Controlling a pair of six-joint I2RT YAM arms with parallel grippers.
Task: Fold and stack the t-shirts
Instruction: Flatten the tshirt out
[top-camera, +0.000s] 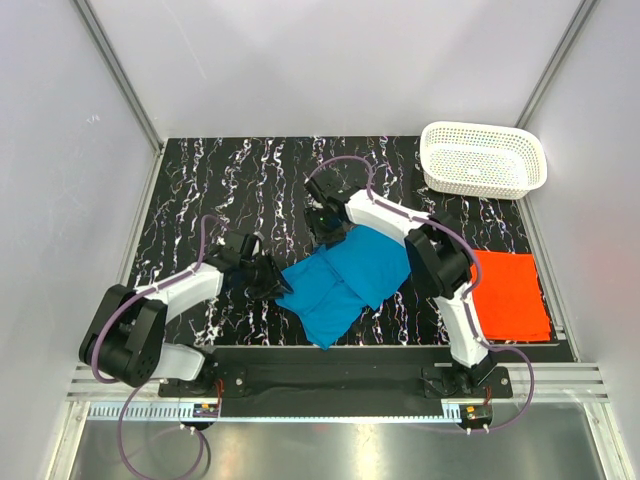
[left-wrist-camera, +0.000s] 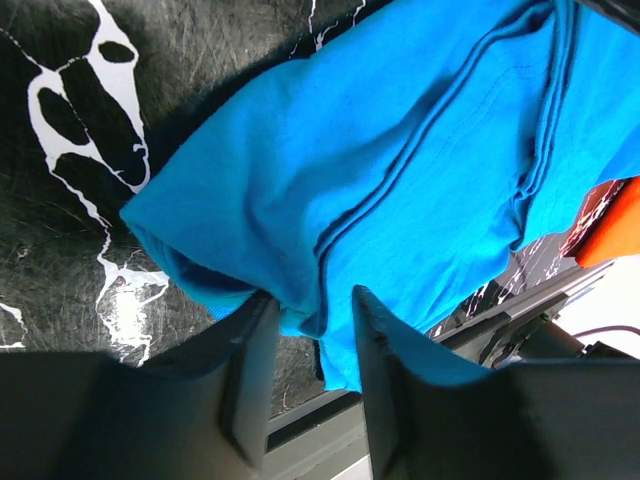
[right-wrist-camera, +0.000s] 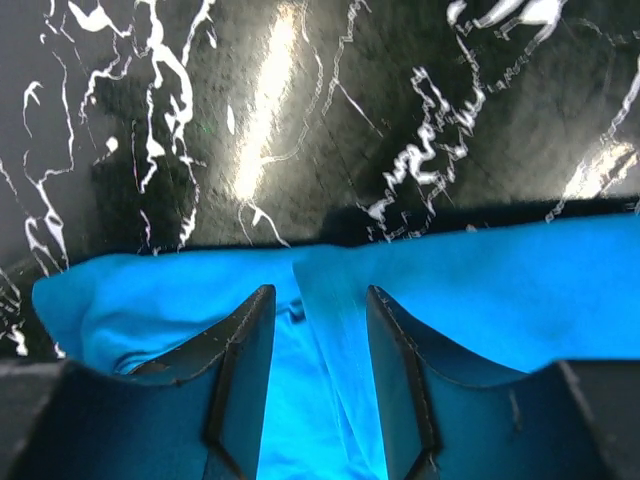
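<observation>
My left gripper (left-wrist-camera: 312, 302) and right gripper (right-wrist-camera: 320, 296) each stand spread, straddling folds of the blue t-shirt (top-camera: 345, 280).

black white-veined marble tabletop (top-camera: 250, 180), plain pale walls (top-camera: 330, 60), aluminium corner posts (top-camera: 120, 70).

Behind the blue t-shirt (top-camera: 350, 280) the table (top-camera: 250, 170) lies bare — free passage. The left arm (top-camera: 185, 285) and right arm (top-camera: 440, 265) flank it; farther right — orange-red t-shirt (top-camera: 510, 295), white basket (top-camera: 483, 160) behind.
</observation>
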